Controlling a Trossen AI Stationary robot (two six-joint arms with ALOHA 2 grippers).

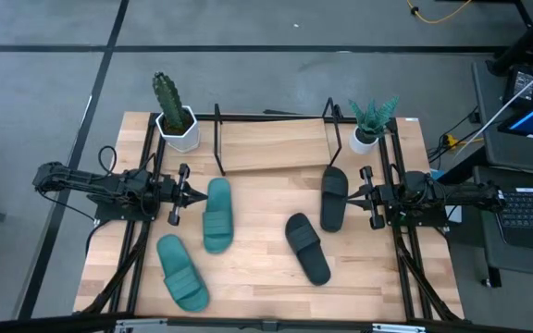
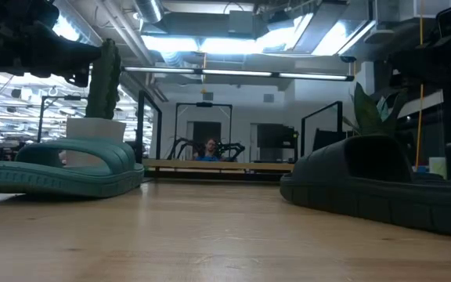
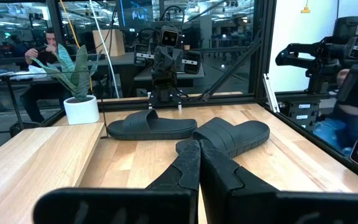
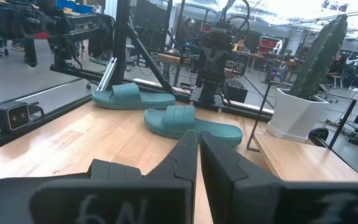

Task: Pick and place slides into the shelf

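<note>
Two teal slides lie flat on their soles on the table's left half, one near my left gripper, one toward the near edge. Two black slides lie on the right half, one beside my right gripper, one nearer the middle. The shelf stands at the far edge, its wooden board bare between black rods. My left gripper hovers shut by the left frame; my right gripper hovers shut at the right. The wrist views show the black slides and teal slides across the table.
A white pot with a cactus stands at the shelf's left end, and a white pot with a spiky plant at its right end. Black frame rails run along both table sides. Bare wood lies between the two pairs of slides.
</note>
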